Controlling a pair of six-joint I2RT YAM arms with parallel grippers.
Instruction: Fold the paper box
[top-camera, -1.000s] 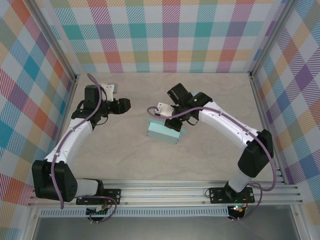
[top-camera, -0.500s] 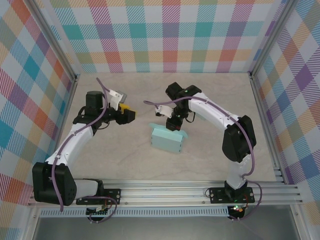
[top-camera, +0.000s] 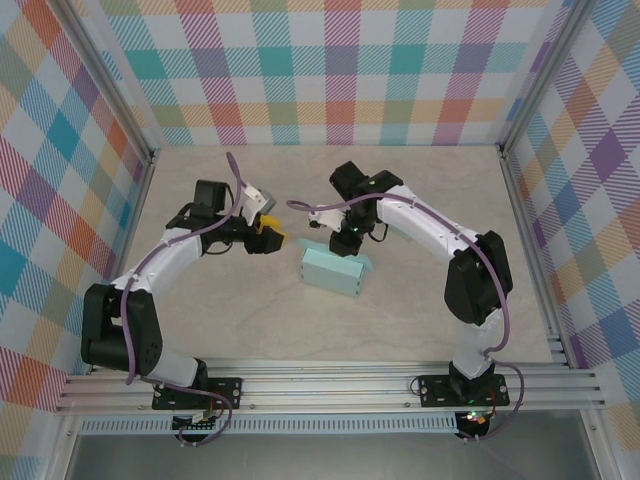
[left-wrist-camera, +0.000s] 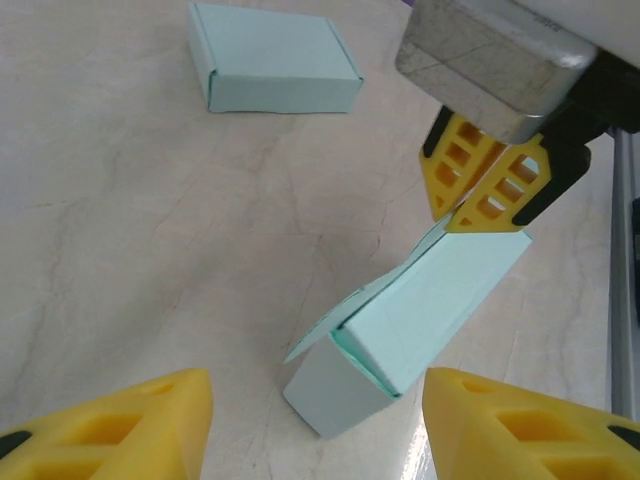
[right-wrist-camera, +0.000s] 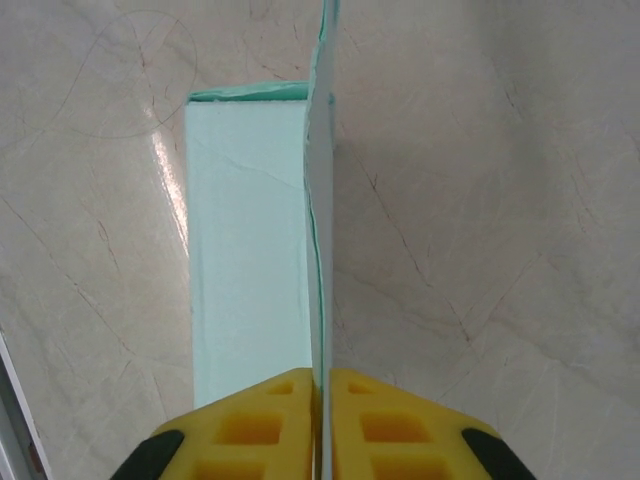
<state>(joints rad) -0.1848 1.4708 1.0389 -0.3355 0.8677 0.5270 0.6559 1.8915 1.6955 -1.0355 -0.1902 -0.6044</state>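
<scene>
The pale, marble-veined worktop (top-camera: 250, 330) carries the mint paper box (top-camera: 332, 272) at its centre, a matte rectangular carton with its thin lid flap (right-wrist-camera: 322, 200) raised. The right tool (right-wrist-camera: 322, 400), with yellow latticed fingers, pinches that flap. The left tool (left-wrist-camera: 315, 410) gapes empty nearby.

The table (top-camera: 430, 310) is a pale beige, marble-patterned surface with faint veins — a soft streak of glare (right-wrist-camera: 168, 190) lies on it in the right wrist view. Plaid panels in teal, orange, purple and yellow close it in: a back wall (top-camera: 330, 80), a left wall (top-camera: 55, 200) and a right wall (top-camera: 600, 210). Grey metal posts (top-camera: 118, 100) stand at the corners. A slotted aluminium rail (top-camera: 330, 385) crosses the near edge — below it, a grey strip (top-camera: 330, 455).
</scene>
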